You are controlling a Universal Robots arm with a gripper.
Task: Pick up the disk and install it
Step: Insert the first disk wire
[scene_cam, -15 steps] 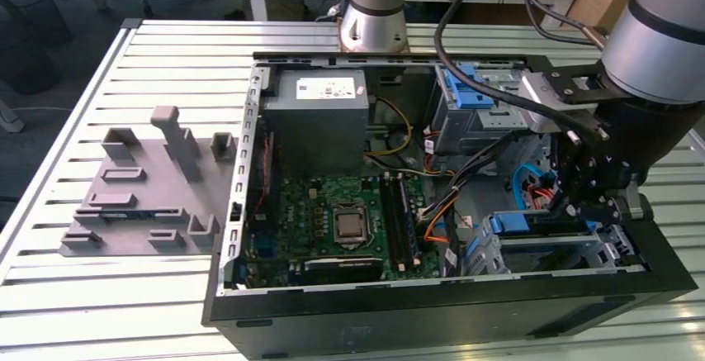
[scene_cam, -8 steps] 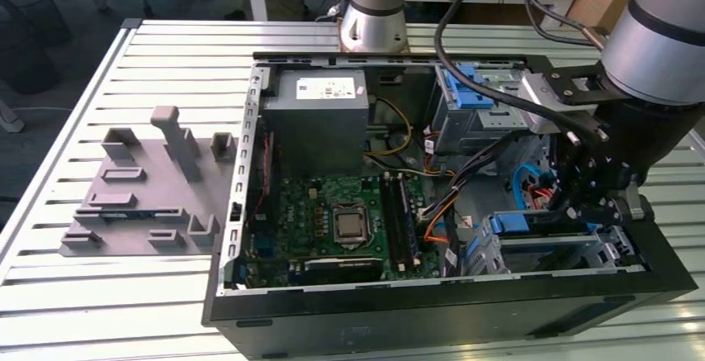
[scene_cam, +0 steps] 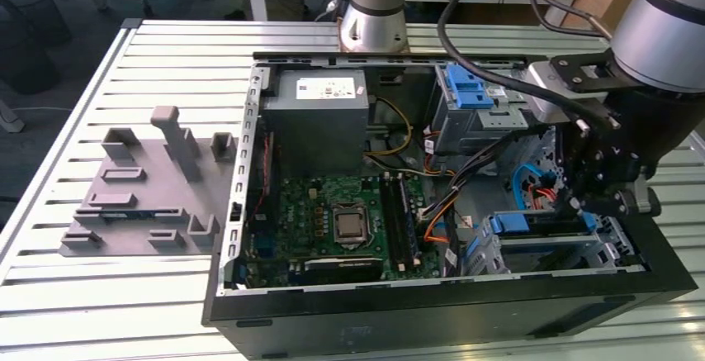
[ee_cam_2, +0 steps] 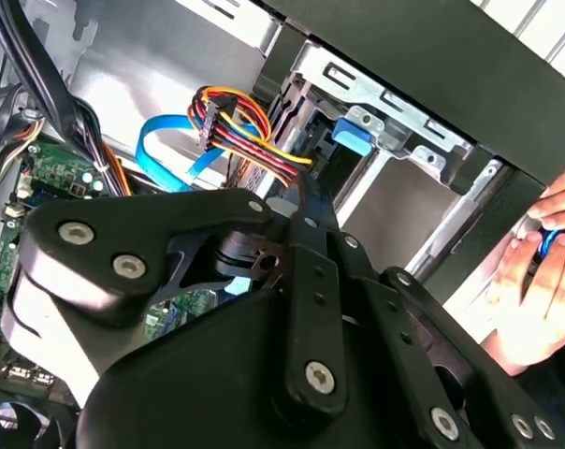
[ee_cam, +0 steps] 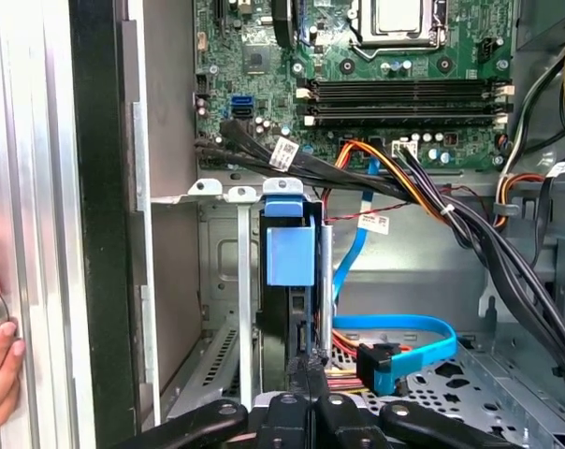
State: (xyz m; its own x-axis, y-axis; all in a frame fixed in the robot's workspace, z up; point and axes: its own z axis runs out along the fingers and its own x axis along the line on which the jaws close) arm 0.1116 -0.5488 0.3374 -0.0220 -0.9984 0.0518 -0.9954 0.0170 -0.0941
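In the exterior view, an open computer case point(scene_cam: 441, 212) is lying on a slatted metal table point(scene_cam: 66, 130), with the green motherboard point(scene_cam: 330, 220) facing up. The arm's gripper point(scene_cam: 600, 192) is hanging inside the case toward the exterior view's right, just above a silver drive cage point(scene_cam: 551, 245). The disk point(scene_cam: 540, 222) is sitting in that cage, its blue plastic rail showing along the upper edge. A grey power supply box point(scene_cam: 319, 121) is sitting at the far end of the case, and a second cage with a blue latch point(scene_cam: 474, 101) is standing beside it. A grey plastic fixture point(scene_cam: 149, 187) is resting on the table, well apart from the case on the exterior view's left.

In the second wrist view, the black gripper point(ee_cam_2: 296, 243) linkage is crowding the foreground. The fingers are looking drawn together, with nothing visibly held between them. A bundle of coloured wires point(ee_cam_2: 236, 126) is running past them toward the cage. A person's hand point(ee_cam_2: 540, 271) is resting at the case's outer edge.

In the first wrist view, the disk point(ee_cam: 290, 253) is standing seated in its slot, blue tab outward, beside a blue flat cable point(ee_cam: 404, 341).
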